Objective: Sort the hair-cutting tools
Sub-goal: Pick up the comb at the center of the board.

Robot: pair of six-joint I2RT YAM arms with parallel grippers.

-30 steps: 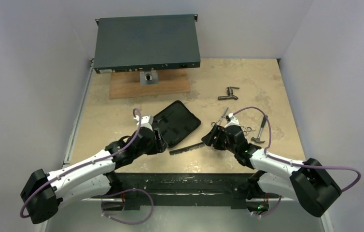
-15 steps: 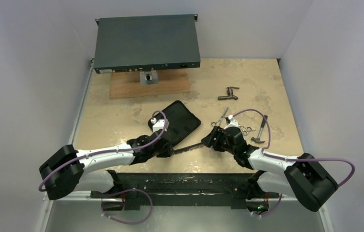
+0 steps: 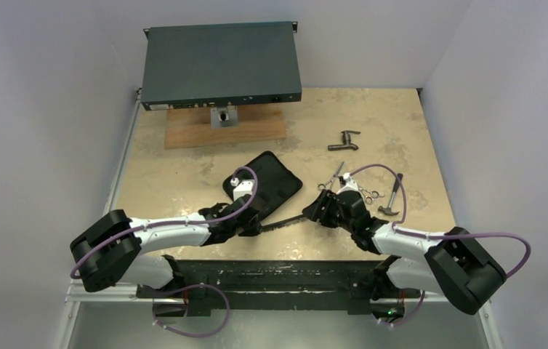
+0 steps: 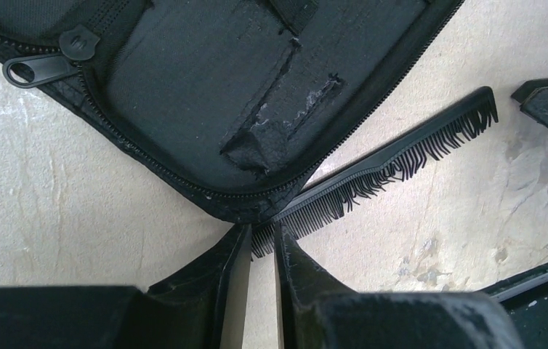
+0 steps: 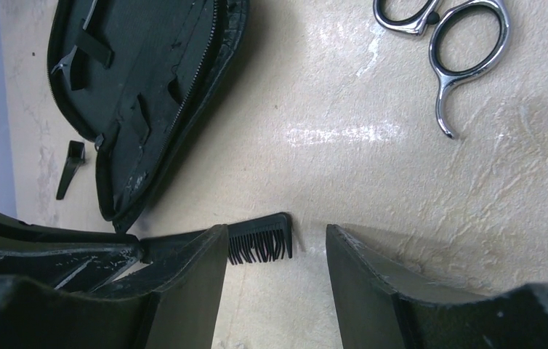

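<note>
Left hand (image 4: pixel 262 234): the jaws stand narrowed to a slit on the near end of the comb (image 4: pixel 402 156), with the last few teeth between the fingers. Contact appears to be on both sides. How firm the grip is cannot be told.

The comb lies flat on the counter (image 3: pixel 184 182). Its near end sits right at the lower edge of the open zip case (image 4: pixel 206 94), touching it or slightly under it. The rest of the comb runs out toward the right arm.

Right hand (image 5: pixel 275 234): roughly half open and holding nothing. It straddles the far tip of the comb. The tip sits just beside one finger and clear of the other.

The scissors (image 5: pixel 440 94) lie on the counter beyond the right hand, well apart from the case. The hammer (image 3: pixel 393 196) lies near them.

Hazards from this position:

- Grip placement. The left hand holds the extreme end, on the flexible teeth. On lifting, the comb may pivot or slip out.
- Case interference. If the end is caught under the zip edge, a lift would probably drag or tip the case.
- Opposed hands. If the right hand closes while the left pulls, the two arms could work against each other and bend the comb.
- Finger collision. Both hands work close together along one slim part.
</note>
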